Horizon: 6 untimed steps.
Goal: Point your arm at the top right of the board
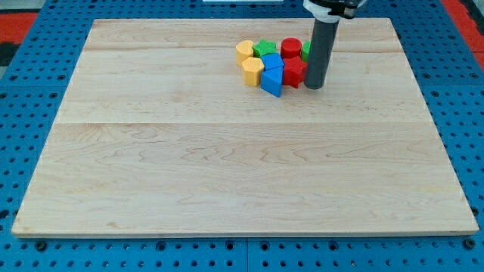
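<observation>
Wooden board (242, 174), pale and bare over most of its face, lies on a blue pegged table (23, 83). Near the board's top edge, a little right of centre, small blocks sit bunched and touching: two yellow blocks (248, 62) on the cluster's left, a green block (265, 49) at its top, two blue blocks (272, 75) at its bottom, two red blocks (293, 60) on its right. They look herded together by pushing.

The arm enters from the board's top edge; its dark rod stands upright, my tip (315, 87) resting on the wood just right of the lower red block, seemingly touching it. The rod has no jaws and holds nothing. A sliver of green (305, 51) shows behind it.

The board's top right corner (382, 26), the target, lies well up and right of my tip, so the task appears not yet done.
</observation>
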Each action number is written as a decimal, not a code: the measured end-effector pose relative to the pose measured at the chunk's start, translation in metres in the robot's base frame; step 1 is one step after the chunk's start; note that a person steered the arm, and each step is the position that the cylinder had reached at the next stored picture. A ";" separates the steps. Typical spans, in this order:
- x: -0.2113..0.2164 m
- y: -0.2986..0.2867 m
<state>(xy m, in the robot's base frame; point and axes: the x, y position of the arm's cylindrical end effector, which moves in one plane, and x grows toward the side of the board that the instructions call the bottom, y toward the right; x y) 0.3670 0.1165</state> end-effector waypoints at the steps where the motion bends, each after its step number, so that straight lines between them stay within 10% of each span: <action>1: 0.006 0.017; 3: -0.053 0.100; 6: -0.096 0.052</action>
